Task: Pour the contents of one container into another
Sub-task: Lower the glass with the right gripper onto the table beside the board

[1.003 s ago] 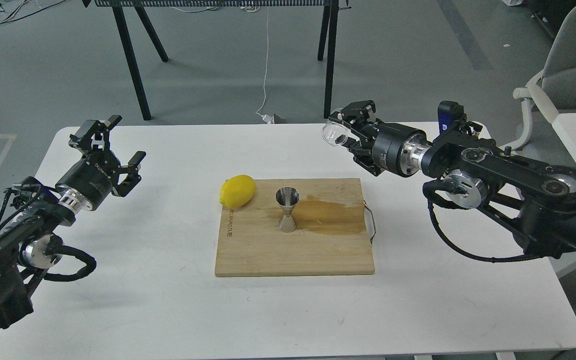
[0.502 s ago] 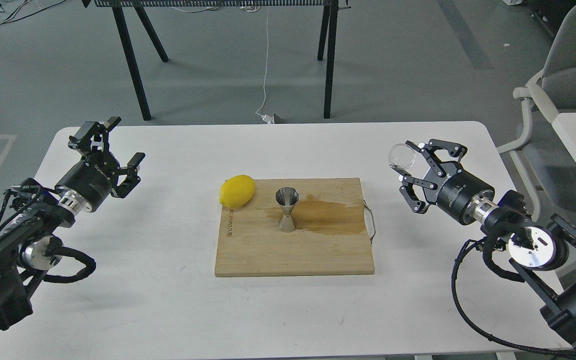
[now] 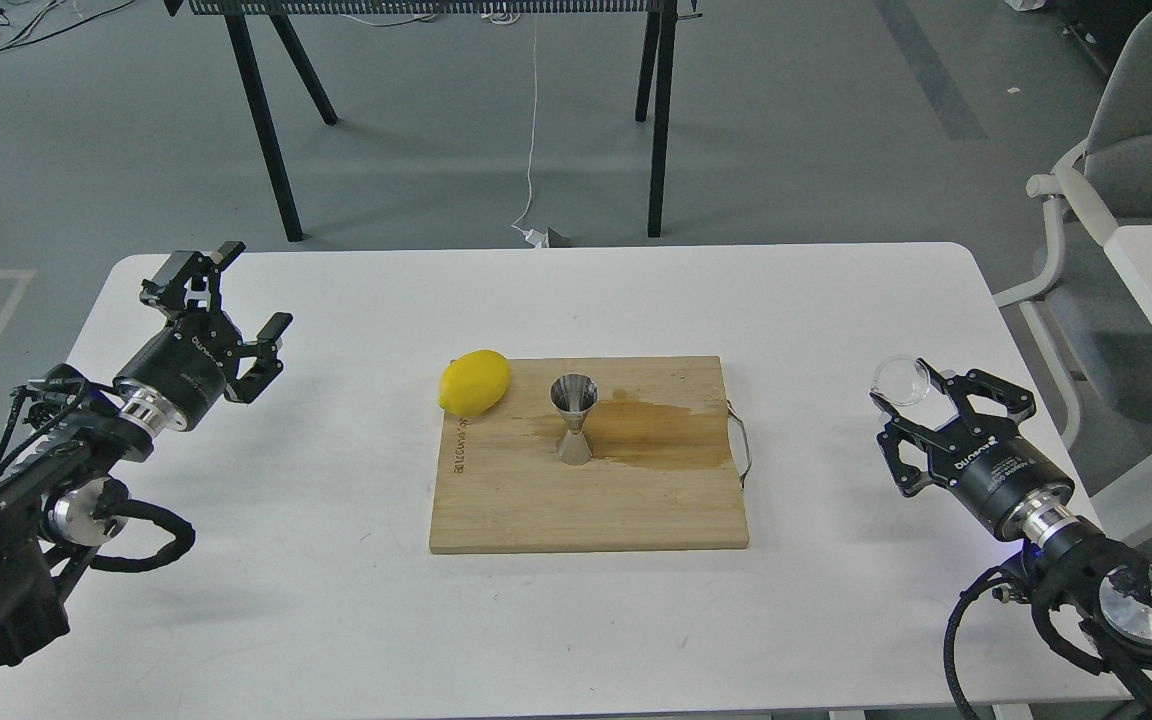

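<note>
Steel hourglass jigger (image 3: 573, 419) stands mid-frame on the stained wooden board (image 3: 588, 505), yellow lemon (image 3: 475, 382) just left. Lower right, the right gripper (image 3: 921, 406) pinches the clear glass cup (image 3: 902, 380) above bare white table (image 3: 336, 620). Left gripper (image 3: 234, 300) gapes, holding nothing.

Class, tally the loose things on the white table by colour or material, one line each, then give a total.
Yellow oval lemon: 1
Shiny steel hourglass jigger: 1
Clear round glass cup: 1
Rectangular wooden cutting board: 1
Total: 4
</note>
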Motion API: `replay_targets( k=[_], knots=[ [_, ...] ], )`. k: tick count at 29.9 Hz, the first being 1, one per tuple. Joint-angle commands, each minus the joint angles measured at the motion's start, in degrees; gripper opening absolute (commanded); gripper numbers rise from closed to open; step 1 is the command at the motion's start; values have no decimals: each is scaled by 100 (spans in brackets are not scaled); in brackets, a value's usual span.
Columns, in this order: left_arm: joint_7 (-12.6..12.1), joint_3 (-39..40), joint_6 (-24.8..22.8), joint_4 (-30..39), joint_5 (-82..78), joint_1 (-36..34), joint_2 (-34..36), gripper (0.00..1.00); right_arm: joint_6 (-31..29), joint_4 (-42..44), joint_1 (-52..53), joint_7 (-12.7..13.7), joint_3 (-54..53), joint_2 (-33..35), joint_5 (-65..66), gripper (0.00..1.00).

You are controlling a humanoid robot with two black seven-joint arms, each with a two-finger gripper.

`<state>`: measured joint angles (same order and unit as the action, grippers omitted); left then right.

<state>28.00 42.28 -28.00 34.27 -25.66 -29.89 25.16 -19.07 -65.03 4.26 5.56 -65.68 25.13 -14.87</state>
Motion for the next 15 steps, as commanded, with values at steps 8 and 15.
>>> replay_targets(
  k=[8,15],
  knots=[
    [0,0,0,1,8,0,-20,99,-123,420,-66,24,11,-236,-797,41],
    [0,0,0,1,8,0,-20,99,-71,578,-66,24,11,-500,-1219,41]
  ],
)
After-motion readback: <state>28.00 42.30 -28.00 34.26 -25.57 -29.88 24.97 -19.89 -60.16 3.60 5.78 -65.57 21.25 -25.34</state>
